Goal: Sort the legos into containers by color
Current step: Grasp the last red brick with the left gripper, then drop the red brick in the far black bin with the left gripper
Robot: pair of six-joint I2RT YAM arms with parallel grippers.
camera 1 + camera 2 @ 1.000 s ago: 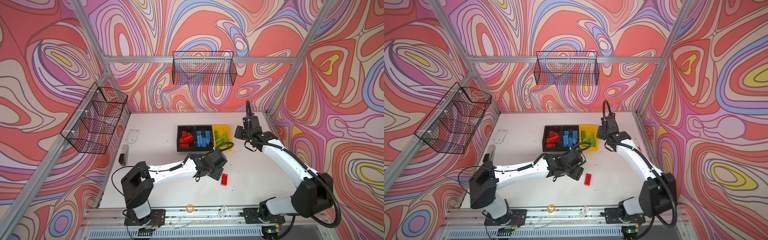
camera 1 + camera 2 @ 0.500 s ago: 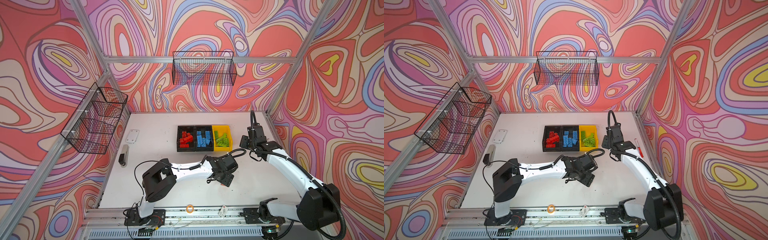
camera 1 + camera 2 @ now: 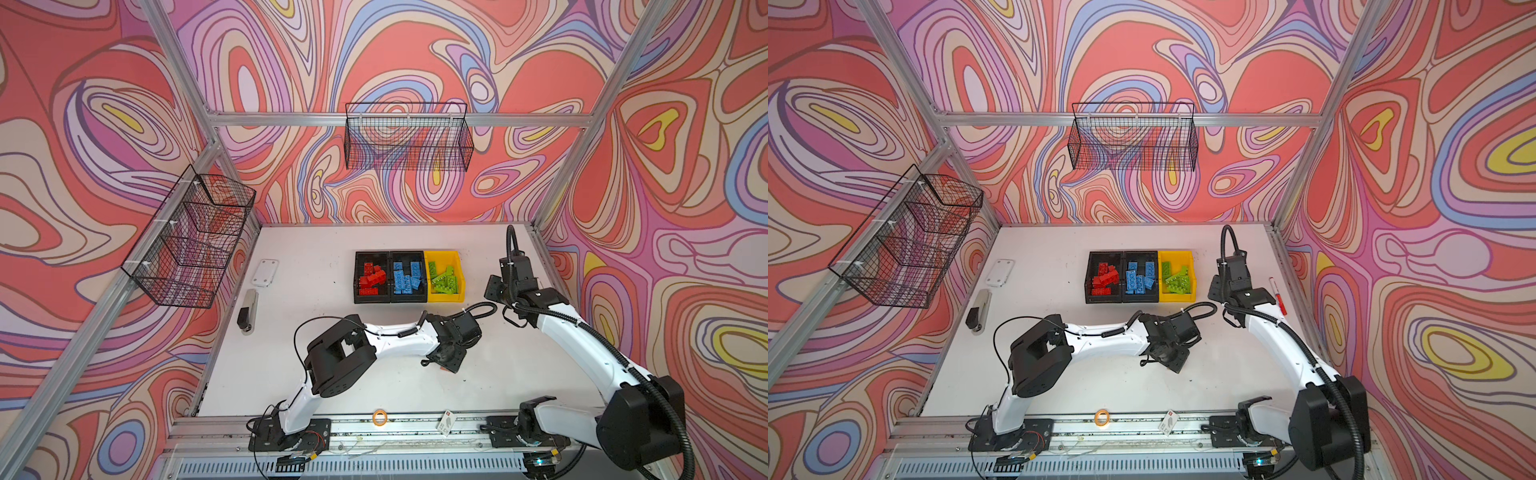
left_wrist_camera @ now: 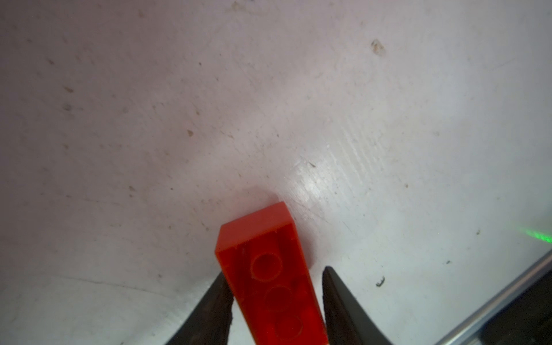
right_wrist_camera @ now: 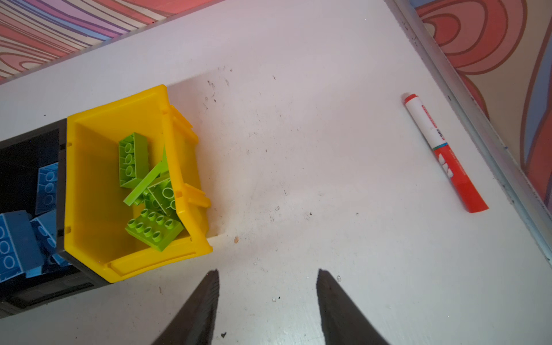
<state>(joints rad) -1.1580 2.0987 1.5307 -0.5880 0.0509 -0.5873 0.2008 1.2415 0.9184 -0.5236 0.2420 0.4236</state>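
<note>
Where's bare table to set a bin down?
Free: between the white plate and the leftmost bin; behind the bins to the back wall; between yellow bin and marker. Crowded: in front of the bins, where the left end effector grips a red lego.

Three walls [image 3: 415,62] carry a loud swirl print of coral, lilac, blue, cream and yellow. Bare aluminium bars [image 3: 399,119] frame the corners and cross the back wall. A black wire basket [image 3: 409,143] hangs from the back bar, and a compartmented basket [image 3: 187,245] hangs on the left side. The table [image 3: 316,249] is matte white, scuffed, speckled and evenly lit. A metal rail [image 3: 395,432] edges its near side.
</note>
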